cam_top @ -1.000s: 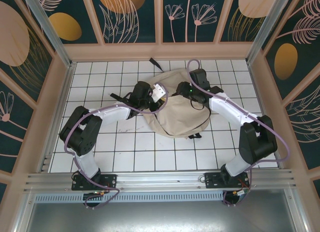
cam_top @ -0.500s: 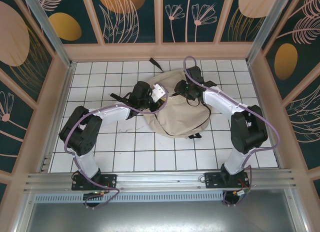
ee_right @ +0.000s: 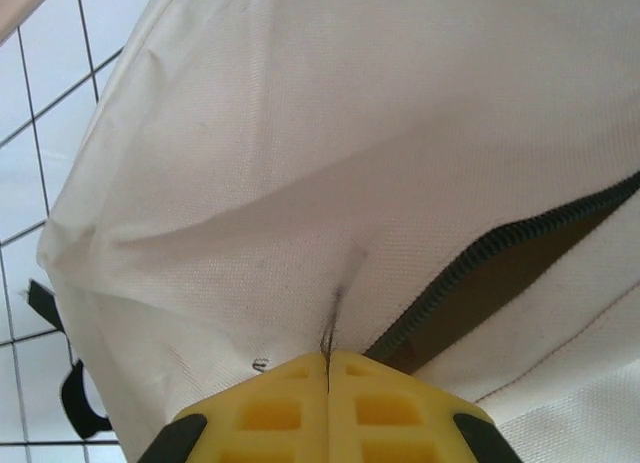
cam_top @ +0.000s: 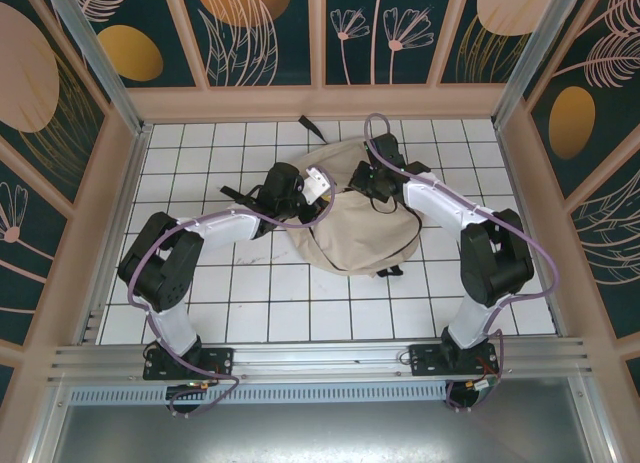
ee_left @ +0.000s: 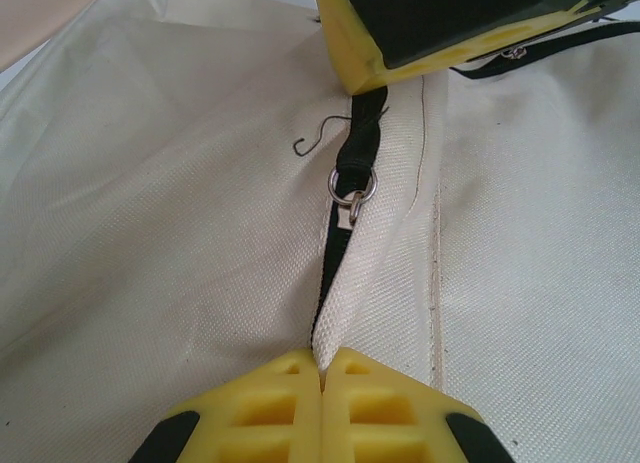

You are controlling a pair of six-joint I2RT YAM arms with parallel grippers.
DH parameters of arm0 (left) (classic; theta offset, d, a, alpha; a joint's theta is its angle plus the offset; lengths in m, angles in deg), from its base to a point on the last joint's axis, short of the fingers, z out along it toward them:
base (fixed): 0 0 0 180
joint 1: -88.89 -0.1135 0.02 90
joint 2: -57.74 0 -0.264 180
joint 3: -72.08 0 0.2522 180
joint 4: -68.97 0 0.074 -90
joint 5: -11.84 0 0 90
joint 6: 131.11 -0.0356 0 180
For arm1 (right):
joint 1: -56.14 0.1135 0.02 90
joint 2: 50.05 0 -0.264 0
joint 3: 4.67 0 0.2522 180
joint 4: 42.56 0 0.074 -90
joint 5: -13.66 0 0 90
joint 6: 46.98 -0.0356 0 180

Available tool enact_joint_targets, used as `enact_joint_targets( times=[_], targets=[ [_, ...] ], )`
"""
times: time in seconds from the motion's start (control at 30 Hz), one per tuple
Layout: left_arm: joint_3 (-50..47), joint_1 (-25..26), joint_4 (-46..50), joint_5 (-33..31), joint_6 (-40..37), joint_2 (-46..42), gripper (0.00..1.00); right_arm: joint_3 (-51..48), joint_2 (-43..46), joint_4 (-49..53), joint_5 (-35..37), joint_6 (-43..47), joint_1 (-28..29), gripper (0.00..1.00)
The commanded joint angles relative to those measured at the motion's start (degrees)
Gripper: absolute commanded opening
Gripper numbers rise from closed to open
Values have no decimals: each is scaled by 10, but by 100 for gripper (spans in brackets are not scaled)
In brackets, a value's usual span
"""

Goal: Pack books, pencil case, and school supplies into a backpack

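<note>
- the left hand [cam_top: 316,187] sits at the left upper edge of the backpack [cam_top: 352,231], which lies on the white tiled worktop [cam_top: 250,288] at its middle, between the two arms.
- in the left wrist view the left hand [ee_left: 322,367] has its yellow pads pressed together, pinching a fold of the cream backpack cloth [ee_left: 150,243] right at the dark zipper line.
- just beyond that pinch a small metal ring [ee_left: 353,186] hangs on the zipper tape [ee_left: 362,123]; a loose dark thread curls beside it.
- a black strap [cam_top: 311,126] pokes out from the backpack's far edge.
- the right hand [cam_top: 366,177] rests on the backpack's upper right part, close to the left hand.
- in the right wrist view the right hand [ee_right: 328,367] is closed tight, gripping a pucker of the backpack cloth [ee_right: 330,123] at the end of the zipper [ee_right: 470,268], which gapes open to the right with a brown inside showing.
- what lies inside the bag cannot be told.
</note>
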Motion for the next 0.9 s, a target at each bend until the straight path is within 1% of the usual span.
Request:
enact_joint_targets(
  times=[0.0,0.13,0.3,0.47,0.7,0.87],
  targets=[
    [-4,-4,-23,7,-24,-26,3,12,29,24,32,3,9,0],
    [8,-4,9,-18,-26,-22,2,18,44,45,86,16,10,0],
    [5,-4,22,-22,-29,-22,2,24,62,66,149,37,12,0],
    [3,-4,24,-21,-28,-24,1,14,74,36,184,80,13,0],
    [-5,-4,33,-30,-32,-31,0,11,43,13,294,132,-5,0],
    [-15,-4,33,-33,-33,-39,0,16,25,1,330,150,-29,0]
  ],
)
